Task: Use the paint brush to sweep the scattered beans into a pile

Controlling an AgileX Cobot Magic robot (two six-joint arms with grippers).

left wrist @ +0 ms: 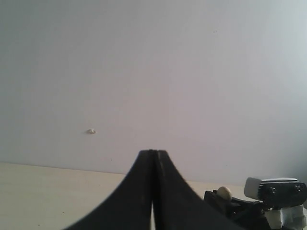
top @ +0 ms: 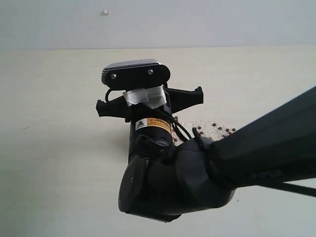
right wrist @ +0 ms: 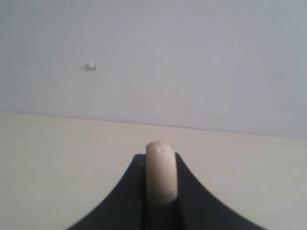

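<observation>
The left end effector (left wrist: 153, 153) was shut, its two black fingers pressed together with nothing between them, and it was raised above the pale counter (top: 54, 148) and faced the grey wall (left wrist: 144, 62), where a small white mark (left wrist: 91, 131) was seen. In the middle of the exterior view the right arm (top: 173, 182) stood large and dark in front of the camera, with its wrist camera (top: 136, 73) on top and a piece of white tape (top: 145, 97) under it. This arm covered a big part of the counter behind it, and also the bristles of the brush. The right end effector (right wrist: 159, 157) was narrow and gripped the paint brush (right wrist: 160, 175) by its pale wooden handle, whose rounded end stood out between the fingers. To the right of the arm, the beans (top: 223, 130) lay scattered on the counter, just beside the elbow, and part of them was hidden by it.
</observation>
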